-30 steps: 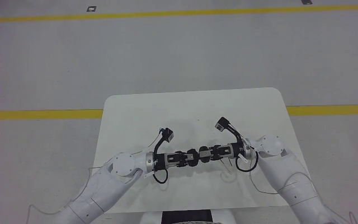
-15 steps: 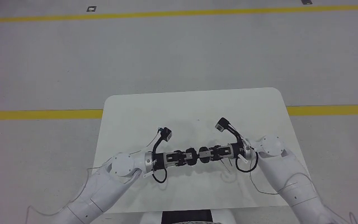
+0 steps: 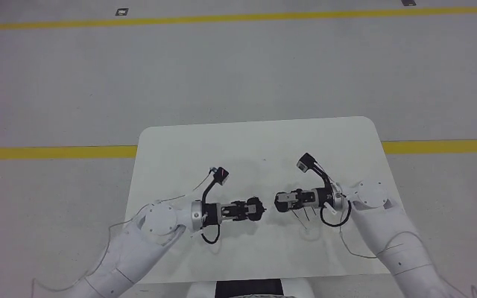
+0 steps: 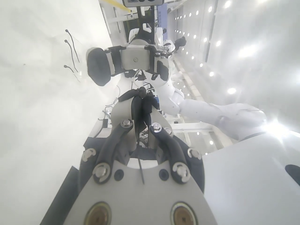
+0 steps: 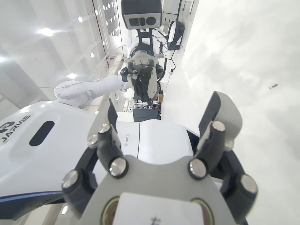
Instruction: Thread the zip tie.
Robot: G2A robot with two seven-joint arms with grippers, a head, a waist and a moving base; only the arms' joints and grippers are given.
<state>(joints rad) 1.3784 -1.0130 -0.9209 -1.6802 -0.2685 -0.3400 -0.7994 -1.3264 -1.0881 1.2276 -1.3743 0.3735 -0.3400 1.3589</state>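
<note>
Left gripper (image 3: 256, 209): fingers pressed together on a black zip tie. It is held above the table and points toward the right gripper. In its own wrist view the left gripper (image 4: 140, 94) has its two fingers meeting at the tips. The right wrist view has the left gripper (image 5: 142, 94) head-on, farther off.
Zip tie (image 4: 141, 172): pinched between the left fingers. Its thin tail runs back over the grey palm plate, and a dark end sticks out past the fingertips. From the right wrist view the zip tie (image 5: 140, 83) reads as dark strands in the clamp. I cannot tell whether it forms a loop.
Right gripper (image 3: 278, 201): fingers spread wide with nothing between them, as the right gripper (image 5: 164, 108) shows in its own wrist view. It faces the left gripper across a small gap, not touching. In the left wrist view its black pads (image 4: 97, 66) stand well apart.
Table (image 3: 223, 149): white, with rounded corners. Both grippers hang over its near half.
Spare ties (image 3: 302, 217): thin black ties lying flat on the table by the right gripper's wrist. In the left wrist view the spare ties (image 4: 71, 47) lie close together and roughly parallel, with three heads visible.
Speck (image 5: 273, 86): small brown mark on the tabletop.
Floor: grey, with yellow lines (image 3: 238, 16) beyond the table.
</note>
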